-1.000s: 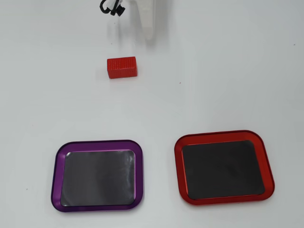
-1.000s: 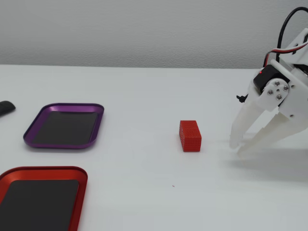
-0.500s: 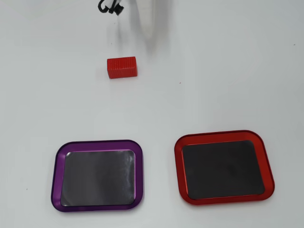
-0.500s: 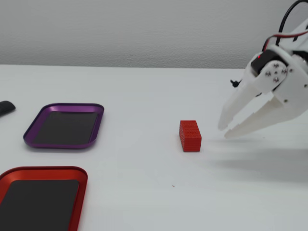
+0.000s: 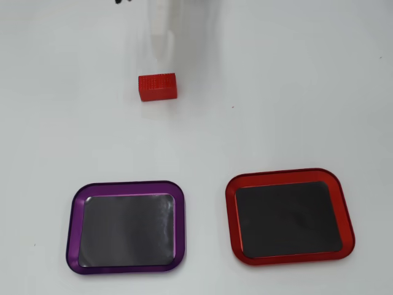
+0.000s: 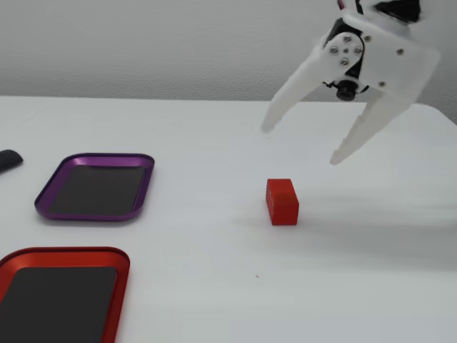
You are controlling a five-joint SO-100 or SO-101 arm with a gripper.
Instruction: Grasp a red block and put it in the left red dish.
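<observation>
my gripper (image 6: 300,145) is all white plastic: two long tapered fingers (image 6: 289,95) meeting at a flat plate with four silver screws around a dark hub. at its twelve o'clock sits a black part, edged with red.

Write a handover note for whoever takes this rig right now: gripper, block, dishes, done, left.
Gripper: open wide, empty, in the air above the block in the fixed view.
Block: on the table, untouched, apart from both dishes.
Red dish: empty; on the right in the overhead view, lower left in the fixed view.
Purple dish: empty, beside the red one.
Done: nothing placed, no grasp yet.
Left: lower onto the block, close, carry it to the red dish, release.
</observation>
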